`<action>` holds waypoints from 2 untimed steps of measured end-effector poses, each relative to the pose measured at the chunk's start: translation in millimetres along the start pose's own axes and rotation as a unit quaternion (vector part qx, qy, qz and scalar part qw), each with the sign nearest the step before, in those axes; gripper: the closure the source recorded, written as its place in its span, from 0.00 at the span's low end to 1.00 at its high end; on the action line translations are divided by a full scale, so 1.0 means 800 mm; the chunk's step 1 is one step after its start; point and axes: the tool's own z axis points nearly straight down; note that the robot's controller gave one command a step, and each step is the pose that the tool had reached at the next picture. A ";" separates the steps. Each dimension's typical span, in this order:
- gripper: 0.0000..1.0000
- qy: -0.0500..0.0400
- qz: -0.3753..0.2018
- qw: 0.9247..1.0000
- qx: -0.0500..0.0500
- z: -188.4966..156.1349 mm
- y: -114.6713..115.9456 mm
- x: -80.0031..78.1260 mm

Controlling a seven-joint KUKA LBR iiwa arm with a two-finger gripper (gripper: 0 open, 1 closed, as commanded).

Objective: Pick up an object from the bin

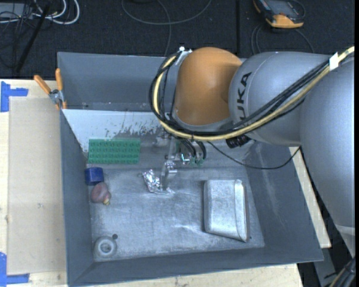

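The arm was extended from the bin's [167, 235] right edge, wrist turned downward. The gripper [167, 171] was held just beside a crumpled silver foil lump [153, 182] near the centre; its state could not be told.

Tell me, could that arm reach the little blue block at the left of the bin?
Probably yes. The blue block lies uncovered, with bare floor of the bin between it and the gripper. A pinkish lump close beside it may crowd the grasp.
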 end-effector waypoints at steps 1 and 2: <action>0.00 -0.006 -0.164 0.986 0.000 0.103 -0.019 0.007; 1.00 -0.009 -0.163 0.987 0.000 0.100 -0.020 0.005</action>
